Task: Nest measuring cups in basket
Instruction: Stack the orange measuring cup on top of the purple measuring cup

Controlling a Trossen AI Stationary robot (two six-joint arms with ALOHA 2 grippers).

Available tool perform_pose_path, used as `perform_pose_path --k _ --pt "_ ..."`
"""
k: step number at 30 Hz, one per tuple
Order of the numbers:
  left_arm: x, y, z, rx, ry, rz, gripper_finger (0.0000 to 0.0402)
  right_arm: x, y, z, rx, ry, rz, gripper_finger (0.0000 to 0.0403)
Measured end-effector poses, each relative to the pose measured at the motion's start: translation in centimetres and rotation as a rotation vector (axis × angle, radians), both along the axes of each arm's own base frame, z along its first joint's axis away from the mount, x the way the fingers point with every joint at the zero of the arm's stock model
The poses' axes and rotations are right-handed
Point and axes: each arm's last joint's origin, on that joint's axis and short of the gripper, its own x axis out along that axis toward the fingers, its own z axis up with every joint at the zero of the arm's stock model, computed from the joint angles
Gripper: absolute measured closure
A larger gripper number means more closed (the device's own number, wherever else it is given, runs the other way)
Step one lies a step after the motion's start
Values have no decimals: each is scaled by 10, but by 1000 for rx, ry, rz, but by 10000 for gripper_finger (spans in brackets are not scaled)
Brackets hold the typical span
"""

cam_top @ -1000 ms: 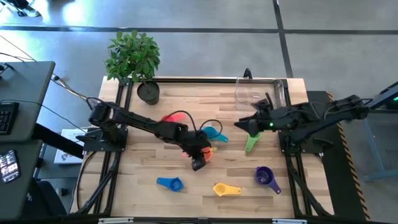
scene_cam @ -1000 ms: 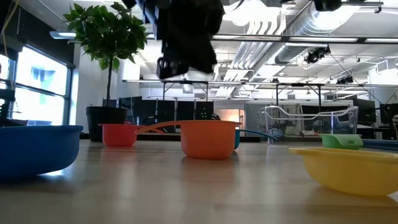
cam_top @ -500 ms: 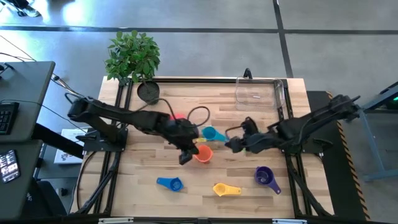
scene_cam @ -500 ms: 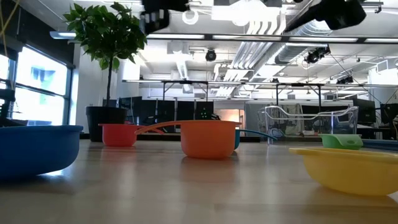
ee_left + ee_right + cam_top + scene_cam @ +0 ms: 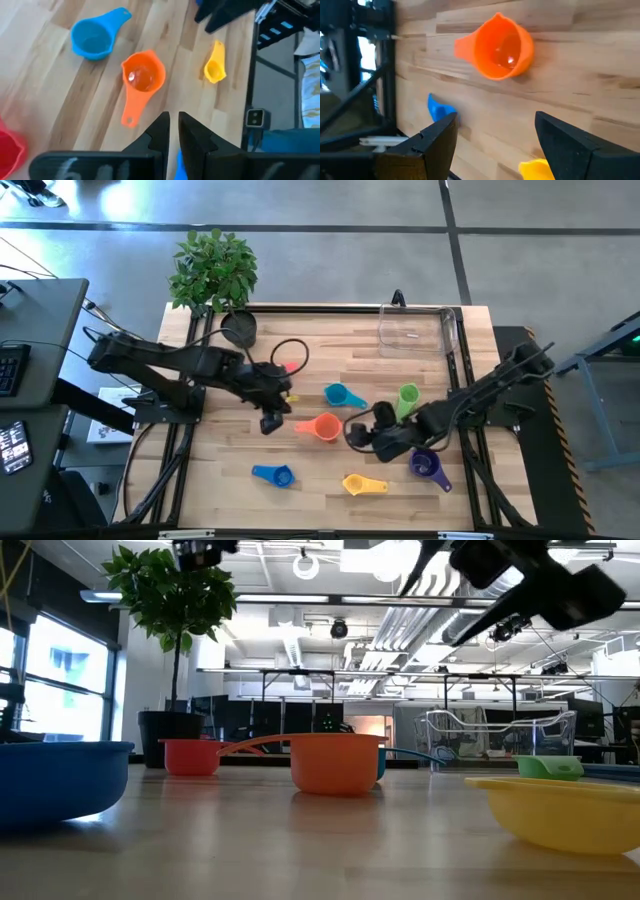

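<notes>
Left gripper (image 5: 270,423): raised above the table, just left of the orange measuring cup (image 5: 322,427). In the left wrist view its fingers (image 5: 161,131) stand nearly together with only a thin slit between them, and nothing is held. The orange cup's handle end lies just ahead of the fingertips in that view.

Right gripper (image 5: 357,432): just right of the orange cup, above the table. In the right wrist view its fingers (image 5: 437,135) are spread wide, empty, with the orange cup ahead of them.

Cups on the wooden table (image 5: 230,460):
- Orange cup: upright, between the two grippers.
- Teal cup (image 5: 340,395): just behind the orange one.
- Green cup (image 5: 406,399): right of the teal one, near the right arm.
- Purple cup (image 5: 425,464): near the front right, partly under the right arm.
- Yellow cup (image 5: 359,483) and blue cup (image 5: 274,475): near the front edge, apart from each other.
- Red cup (image 5: 291,367): largely hidden behind the left arm.

Basket (image 5: 418,330): clear, at the far right corner, well apart from the cups; no cup shows inside it.

Potted plant (image 5: 222,280): at the far left corner.
</notes>
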Motion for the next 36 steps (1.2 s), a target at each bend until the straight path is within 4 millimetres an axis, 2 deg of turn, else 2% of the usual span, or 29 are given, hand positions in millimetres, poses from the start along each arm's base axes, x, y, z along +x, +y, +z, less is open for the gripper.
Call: perform_pose_path --k 2,13,27,36 --pt "-6 1 0 6 27 0 371 3 2 -7 13 11 -21 146" --pt "-13 2 2 14 51 -3 371 19 9 -40 39 31 -148 146" --pt "-13 2 2 23 48 3 371 41 3 -63 55 -23 -215 146" --pt "-13 2 2 26 49 5 371 47 -5 -72 41 -8 -248 146"
